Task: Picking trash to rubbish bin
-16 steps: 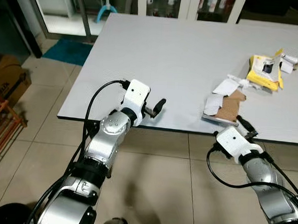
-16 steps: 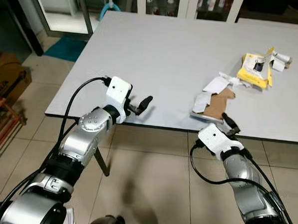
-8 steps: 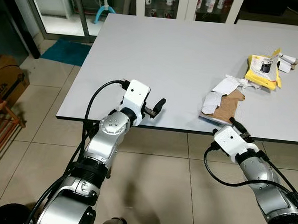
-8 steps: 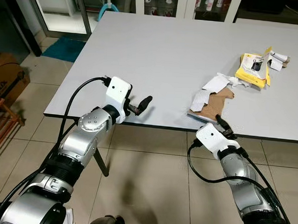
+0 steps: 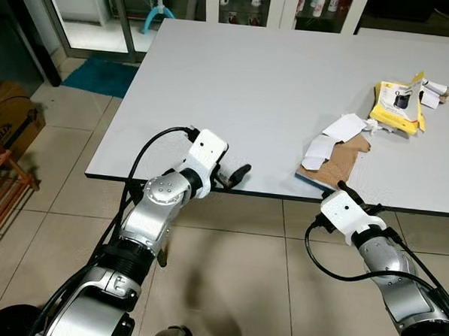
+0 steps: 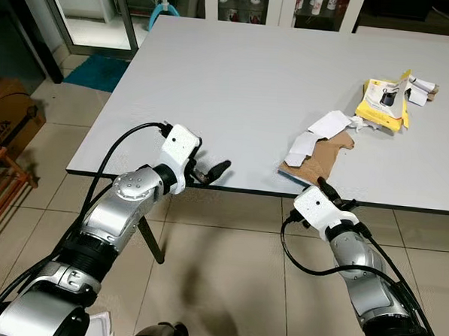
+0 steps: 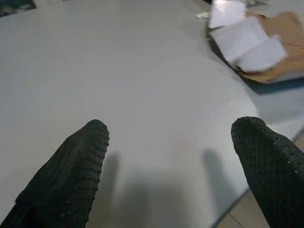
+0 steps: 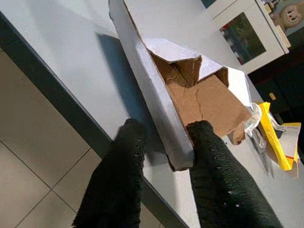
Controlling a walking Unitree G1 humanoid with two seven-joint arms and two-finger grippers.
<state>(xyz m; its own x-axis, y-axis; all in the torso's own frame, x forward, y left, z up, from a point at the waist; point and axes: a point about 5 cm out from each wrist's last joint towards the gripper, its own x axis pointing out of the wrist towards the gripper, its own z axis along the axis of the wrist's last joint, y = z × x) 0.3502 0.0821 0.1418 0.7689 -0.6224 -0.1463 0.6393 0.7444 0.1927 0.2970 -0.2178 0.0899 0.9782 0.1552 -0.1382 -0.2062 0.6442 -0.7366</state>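
- The right gripper [image 8: 164, 164] is at the near edge of the table [image 5: 237, 71], toward its right end. Its two black fingers [image 8: 116, 190] are spread a little, one on each side of the near corner of a flattened cardboard box [image 5: 332, 160]. They bracket that edge without clearly pressing on it, so I judge the grip not yet made.
- The cardboard box lies flat, its corner just inside the table's near edge. It looks light, thin and fairly stiff along the folded grey rim, but torn and floppy at the brown flaps. The folded rim seems the best place to pinch. A hold on a flap would likely bend or tear it.
- The left gripper [image 7: 171, 156] hovers low over the bare near-left part of the table, jaws wide apart and empty.
- The white pieces on the box are its own torn flaps. They are attached to it, and likely to move with it if the box tilts.
- Near the far right edge lies a yellow packet [image 5: 395, 108] with crumpled paper [image 5: 435, 92] beside it, soft and easily crushed.
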